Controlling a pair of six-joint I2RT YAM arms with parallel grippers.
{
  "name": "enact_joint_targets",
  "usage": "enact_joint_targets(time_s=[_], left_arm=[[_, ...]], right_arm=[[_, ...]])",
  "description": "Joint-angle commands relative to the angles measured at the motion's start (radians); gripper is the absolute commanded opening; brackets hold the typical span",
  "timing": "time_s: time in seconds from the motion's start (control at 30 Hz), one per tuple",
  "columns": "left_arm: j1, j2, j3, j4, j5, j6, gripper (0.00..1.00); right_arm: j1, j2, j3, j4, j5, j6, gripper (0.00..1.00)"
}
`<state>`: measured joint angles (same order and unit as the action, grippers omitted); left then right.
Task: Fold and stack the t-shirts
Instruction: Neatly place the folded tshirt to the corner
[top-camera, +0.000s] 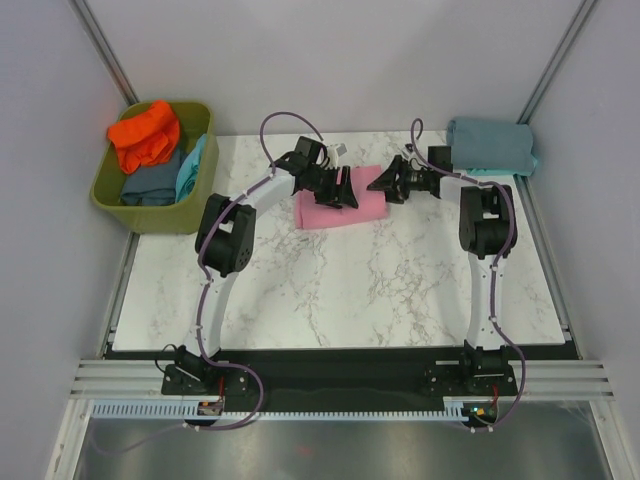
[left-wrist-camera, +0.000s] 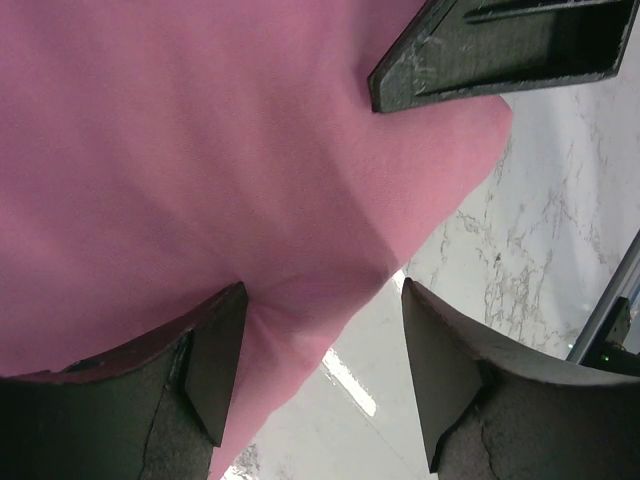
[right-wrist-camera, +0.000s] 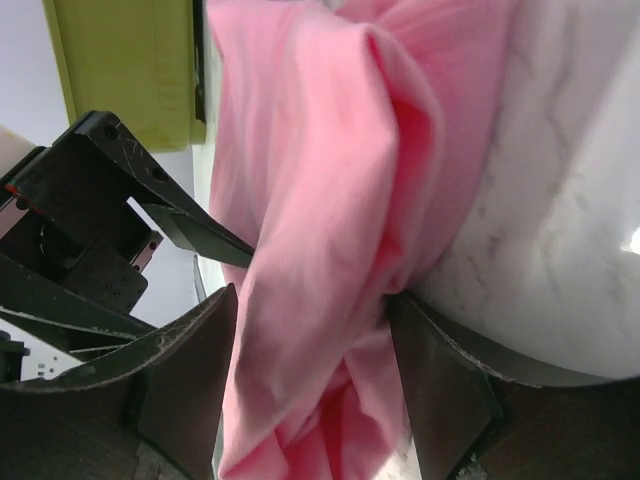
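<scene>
A pink t-shirt (top-camera: 330, 215) lies folded at the back middle of the marble table (top-camera: 340, 290). My left gripper (top-camera: 347, 192) hangs over its upper middle, my right gripper (top-camera: 382, 184) at its right end. In the left wrist view the left gripper (left-wrist-camera: 320, 350) is open, with the edge of the pink t-shirt (left-wrist-camera: 200, 150) lying against one finger only. In the right wrist view the right gripper (right-wrist-camera: 312, 330) stands open wide, and the bunched end of the pink t-shirt (right-wrist-camera: 330, 150) fills the gap between its fingers. A folded grey-blue t-shirt (top-camera: 490, 143) rests on a turquoise one (top-camera: 503, 172) at the back right.
An olive-green tub (top-camera: 150, 215) at the back left holds an orange t-shirt (top-camera: 145, 135), a slate-blue one (top-camera: 150, 183) and a turquoise one (top-camera: 190, 168). The tub (right-wrist-camera: 120, 60) also shows behind the left gripper (right-wrist-camera: 100, 220) in the right wrist view. Grey walls close in the table.
</scene>
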<state>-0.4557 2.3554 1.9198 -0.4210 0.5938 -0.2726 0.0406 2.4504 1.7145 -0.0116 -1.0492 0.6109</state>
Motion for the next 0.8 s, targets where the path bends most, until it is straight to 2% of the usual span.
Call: enact_joint_targets(time_s=[0.0, 0.1, 0.2, 0.23, 0.3, 0.37, 0.4, 0.43, 0.57, 0.67, 0.77], left_arm=[[0.0, 0.001, 0.025, 0.014, -0.011, -0.016, 0.71], [0.003, 0.001, 0.025, 0.013, -0.014, -0.017, 0.71], [0.008, -0.002, 0.019, 0.011, -0.017, -0.017, 0.71], [0.008, -0.004, 0.019, 0.011, -0.019, -0.017, 0.71], [0.009, -0.005, 0.018, 0.01, -0.022, -0.016, 0.71], [0.009, -0.005, 0.021, 0.01, -0.038, -0.014, 0.71], [0.009, -0.007, 0.028, 0.01, -0.045, -0.007, 0.73], [0.009, -0.013, 0.031, 0.001, -0.055, -0.002, 0.73], [0.017, -0.08, 0.068, -0.042, -0.173, 0.071, 0.72], [0.04, -0.146, 0.061, -0.068, -0.299, 0.127, 0.72], [0.071, -0.234, 0.006, -0.09, -0.347, 0.182, 0.72]], right_arm=[[0.038, 0.058, 0.01, 0.015, 0.02, 0.01, 0.71], [0.056, 0.067, 0.011, 0.048, 0.021, 0.032, 0.71], [0.061, 0.07, 0.011, 0.056, 0.032, 0.039, 0.64], [0.059, 0.07, 0.01, 0.056, 0.034, 0.036, 0.55], [0.059, 0.065, 0.01, 0.058, 0.038, 0.033, 0.47], [0.059, 0.061, 0.007, 0.07, 0.022, 0.032, 0.3], [0.061, 0.058, 0.007, 0.074, 0.018, 0.032, 0.13], [0.061, 0.046, 0.007, 0.075, 0.024, 0.027, 0.02], [0.041, -0.008, 0.042, 0.015, 0.044, -0.02, 0.0], [0.007, -0.076, 0.117, -0.175, 0.106, -0.198, 0.0], [-0.034, -0.139, 0.175, -0.303, 0.184, -0.336, 0.0]])
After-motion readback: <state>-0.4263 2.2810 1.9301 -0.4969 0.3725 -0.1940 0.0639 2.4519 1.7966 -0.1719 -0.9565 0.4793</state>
